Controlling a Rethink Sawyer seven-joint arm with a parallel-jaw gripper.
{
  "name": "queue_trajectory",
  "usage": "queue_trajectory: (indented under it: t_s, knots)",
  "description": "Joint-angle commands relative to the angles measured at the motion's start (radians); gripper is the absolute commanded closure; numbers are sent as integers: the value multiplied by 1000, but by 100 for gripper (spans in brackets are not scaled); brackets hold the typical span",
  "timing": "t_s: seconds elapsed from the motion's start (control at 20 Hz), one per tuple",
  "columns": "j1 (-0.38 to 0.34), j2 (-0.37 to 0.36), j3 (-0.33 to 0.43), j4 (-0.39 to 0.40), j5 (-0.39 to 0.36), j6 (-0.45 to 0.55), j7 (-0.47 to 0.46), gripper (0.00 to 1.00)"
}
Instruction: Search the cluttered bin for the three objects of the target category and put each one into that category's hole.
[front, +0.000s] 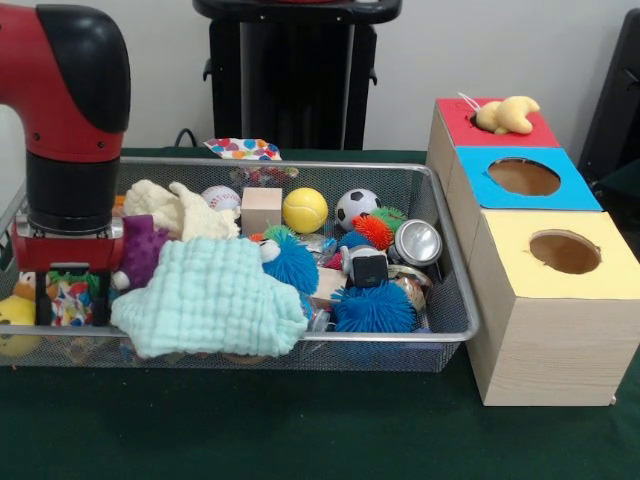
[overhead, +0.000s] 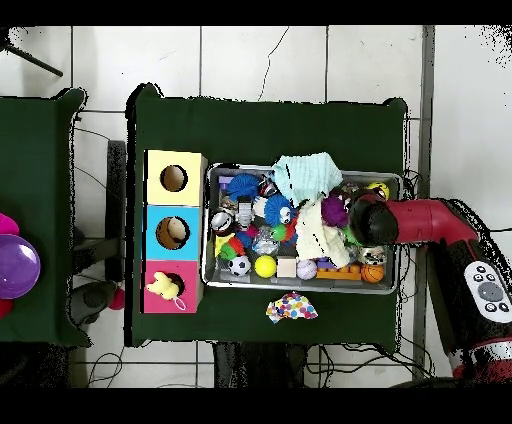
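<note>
Front view
- progress: one pale yellow plush (front: 508, 115) lies on the red face (front: 497, 123) of the wooden box, over or beside the hole; not clearly dropped in, hole itself hidden.
- left to do: judging by this, two plush animals remain; no tiger visible.
- bin (front: 455, 300): wire mesh, crammed; cream cloth (front: 180, 209) near the back, beside a mint cloth (front: 212, 296); purple plush (front: 143, 250) just beside the arm.
- clutter: blue puffer balls (front: 374, 308), yellow ball (front: 305, 210), soccer ball (front: 356, 207), wooden block (front: 261, 210).
- pincer (front: 68, 298): down inside the bin's left end, colourful item between its parts; cannot tell whether it grips.
- other holes: blue face (front: 524, 177), yellow face (front: 563, 252), both look empty.
- surface: dark green desk (front: 300, 430).

Overhead view
- arm (overhead: 420, 222): reaches over the bin's end farthest from the boxes.
- yellow plush (overhead: 163, 288): on the red face.
- desk (overhead: 270, 125): green cloth; patterned scrap (overhead: 292, 307) beside the bin.
- room: white tiled floor (overhead: 260, 60), cables; second green desk with a purple ball (overhead: 17, 266).
</note>
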Motion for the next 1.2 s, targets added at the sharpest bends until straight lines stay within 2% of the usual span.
queue_trajectory:
  t_s: [0.05, 0.45, 0.55, 0.7, 0.9, 1.2]
  knots:
    - [-50, -1, 10, -1, -12, 152, -328, 0]
    - [-42, -48, 19, 24, -11, 167, -359, 0]
    - [-40, -94, 23, 51, 16, 200, -364, 0]
    - [-43, -197, 35, 108, 95, 288, -359, 0]
    - [-47, -288, 46, 150, 162, 359, -333, 0]
    - [-57, -320, 73, 170, 162, 374, -335, 0]
